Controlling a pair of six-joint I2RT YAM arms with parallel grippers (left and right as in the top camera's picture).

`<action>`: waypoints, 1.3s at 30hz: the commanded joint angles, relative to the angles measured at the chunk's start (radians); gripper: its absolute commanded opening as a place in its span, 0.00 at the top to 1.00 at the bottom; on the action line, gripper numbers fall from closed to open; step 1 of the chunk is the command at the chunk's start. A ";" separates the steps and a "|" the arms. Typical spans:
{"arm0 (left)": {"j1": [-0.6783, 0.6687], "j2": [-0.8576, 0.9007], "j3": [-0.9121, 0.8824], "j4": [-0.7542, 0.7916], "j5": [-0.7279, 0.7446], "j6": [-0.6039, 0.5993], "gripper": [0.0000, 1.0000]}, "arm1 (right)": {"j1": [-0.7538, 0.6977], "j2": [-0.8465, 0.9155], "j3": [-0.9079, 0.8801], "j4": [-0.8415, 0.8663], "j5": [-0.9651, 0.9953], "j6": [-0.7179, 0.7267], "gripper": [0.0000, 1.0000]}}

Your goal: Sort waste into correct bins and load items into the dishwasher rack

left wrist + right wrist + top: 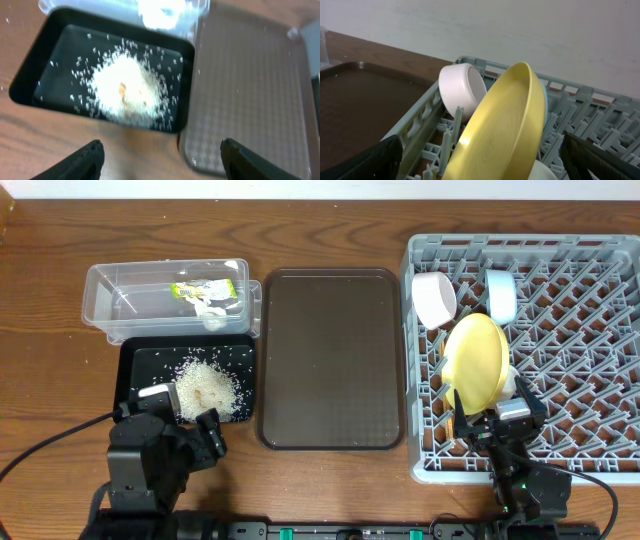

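Note:
The grey dishwasher rack holds a white bowl, a light-blue bowl, an upright yellow plate and a small pale cup. My right gripper is open at the rack's front; its fingers stand wide on either side of the yellow plate, not touching it. The white bowl sits behind. The clear tub holds the wrapper and tissue. The black tray holds rice. My left gripper is open and empty near the black tray's front edge. I cannot make out the chopsticks.
The large brown serving tray lies between the bins and the rack; its corner shows in the left wrist view. Rice is piled mid-tray with grains scattered around. Both arm bases stand at the table's front edge.

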 commanded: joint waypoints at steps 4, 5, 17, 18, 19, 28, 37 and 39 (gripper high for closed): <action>0.031 -0.166 -0.213 0.203 -0.012 0.025 0.23 | 0.010 -0.005 -0.002 -0.003 -0.012 0.011 0.01; 0.031 -0.207 -0.272 0.262 -0.012 0.025 0.23 | 0.010 -0.005 -0.002 -0.003 -0.012 0.011 0.01; 0.031 -0.457 -0.700 0.864 -0.063 0.026 0.23 | 0.010 -0.005 -0.002 -0.003 -0.012 0.011 0.01; 0.031 -0.465 -0.720 0.897 -0.066 0.034 0.23 | 0.010 -0.005 -0.002 -0.003 -0.012 0.011 0.01; 0.031 -0.473 -0.736 0.921 -0.068 0.045 0.23 | 0.010 -0.005 -0.002 -0.003 -0.012 0.011 0.01; 0.030 -0.475 -0.745 0.852 -0.060 0.187 0.23 | 0.010 -0.005 -0.002 -0.003 -0.012 0.011 0.01; 0.031 -0.473 -0.745 0.858 -0.061 0.186 0.23 | 0.010 -0.005 -0.002 -0.003 -0.012 0.011 0.01; 0.031 -0.473 -0.745 0.858 -0.060 0.186 0.23 | 0.010 -0.005 -0.002 -0.003 -0.012 0.011 0.01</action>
